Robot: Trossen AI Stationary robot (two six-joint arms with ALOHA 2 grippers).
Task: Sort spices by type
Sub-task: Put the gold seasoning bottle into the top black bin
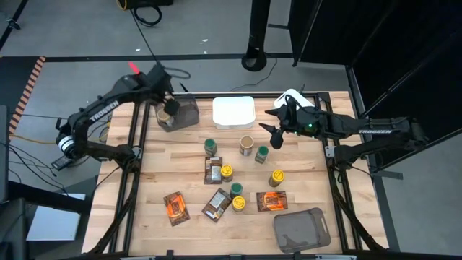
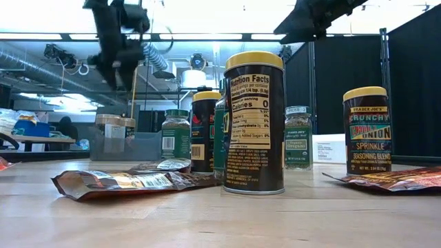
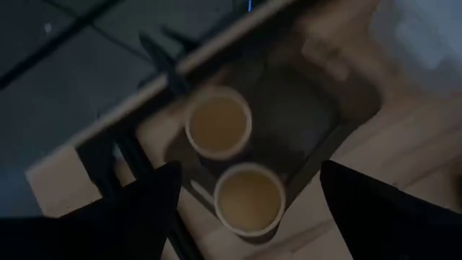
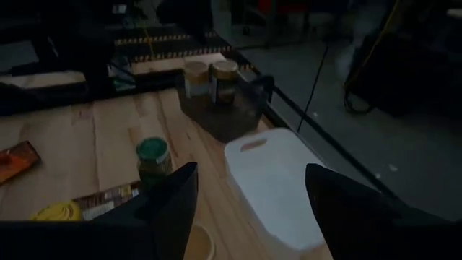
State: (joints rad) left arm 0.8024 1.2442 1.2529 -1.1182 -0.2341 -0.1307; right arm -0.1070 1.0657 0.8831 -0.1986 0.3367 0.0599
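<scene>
- Left gripper (image 1: 167,101) is hanging over the grey bin (image 1: 189,113) at the table's far left corner; fingers (image 3: 155,198) are spreading wide with nothing between them.
- Right under it, two tan-lidded jars (image 3: 219,123) are standing side by side inside that bin, touching or nearly so.
- Right gripper (image 1: 270,130) is hovering just right of the white tray (image 1: 233,112), above the table; fingers (image 4: 173,198) are standing wide apart, holding nothing.
- A third tan-lidded jar (image 1: 247,144) is sitting just below the tray, a green-lidded jar (image 1: 262,154) beside it, both near the right gripper.
- Another green-lidded jar (image 1: 210,146) is standing left of those, a brown packet (image 1: 214,169) just under it.
- Yellow-lidded jars (image 1: 276,178) are scattering across mid-table; orange packets (image 1: 175,206) are lying flat toward the near edge.
- A second grey bin (image 1: 303,228) is resting at the near right corner; nothing showing inside it.
- The white tray is showing nothing on it.
</scene>
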